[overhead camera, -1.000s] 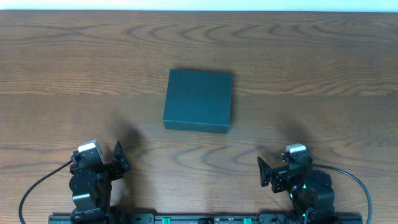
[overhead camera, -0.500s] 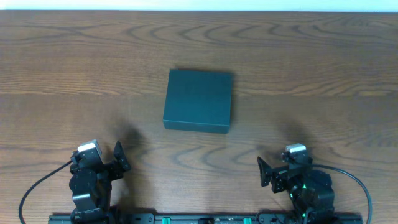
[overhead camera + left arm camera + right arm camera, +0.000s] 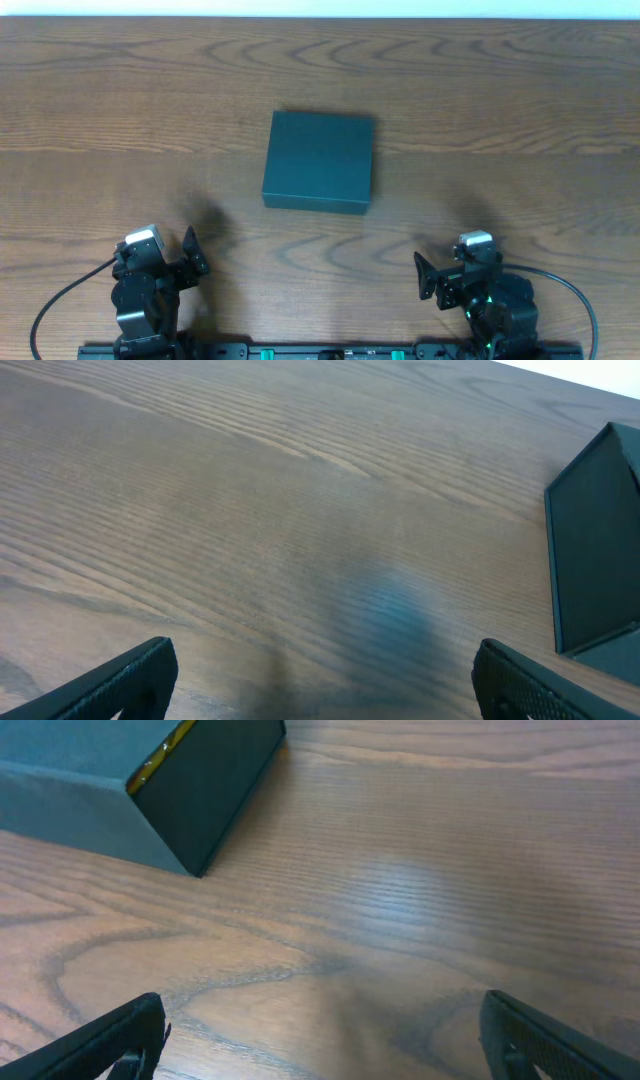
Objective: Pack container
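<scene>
The container [image 3: 319, 160] is a dark teal-green square box lying flat on the wooden table with its lid down. It shows at the right edge of the left wrist view [image 3: 598, 550] and at the upper left of the right wrist view [image 3: 140, 780], where a thin yellow strip shows at a side seam. My left gripper [image 3: 322, 678] is open and empty near the table's front left. My right gripper [image 3: 325, 1038] is open and empty near the front right. Both are well short of the box.
The wooden table [image 3: 500, 120] fills the view, with a pale strip beyond its far edge [image 3: 320, 8]. Both arm bases and their cables sit at the front edge [image 3: 320, 350].
</scene>
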